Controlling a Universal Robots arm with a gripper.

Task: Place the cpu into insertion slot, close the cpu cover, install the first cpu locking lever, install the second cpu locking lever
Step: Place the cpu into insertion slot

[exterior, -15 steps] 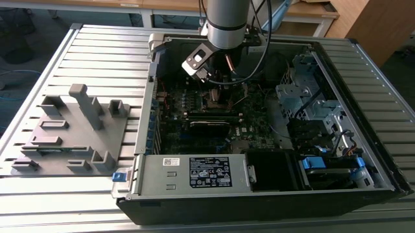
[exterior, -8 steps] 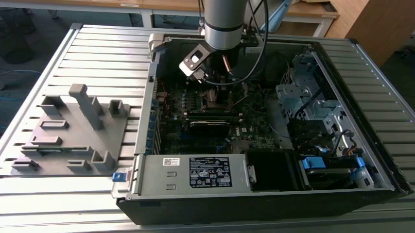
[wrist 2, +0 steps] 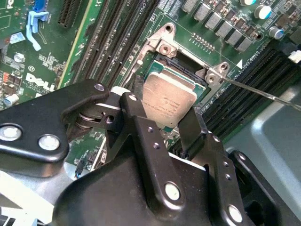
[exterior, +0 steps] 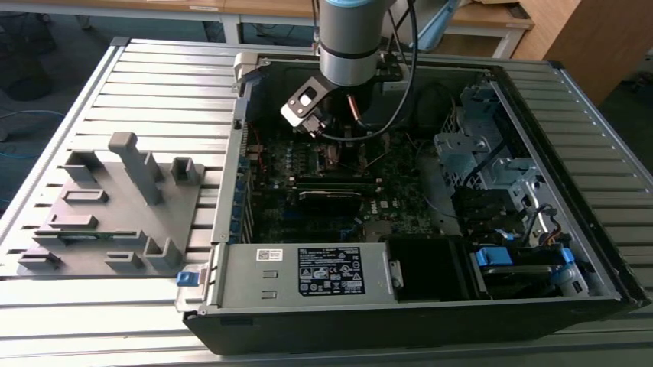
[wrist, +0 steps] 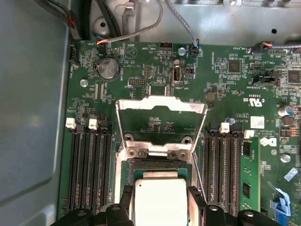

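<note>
With your gripper (wrist 2: 162,112) clamped on the cpu (wrist 2: 170,94) over the insertion slot (wrist 2: 182,71), hold it level, edges square to that slot, clear of the raised cpu cover (wrist: 162,104).

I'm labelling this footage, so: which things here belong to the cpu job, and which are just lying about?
In the job: claw, closed on the cpu; insertion slot; cpu cover, standing open; locking lever.
Just about: grey fixture block, power supply, memory slots, coin battery.
</note>
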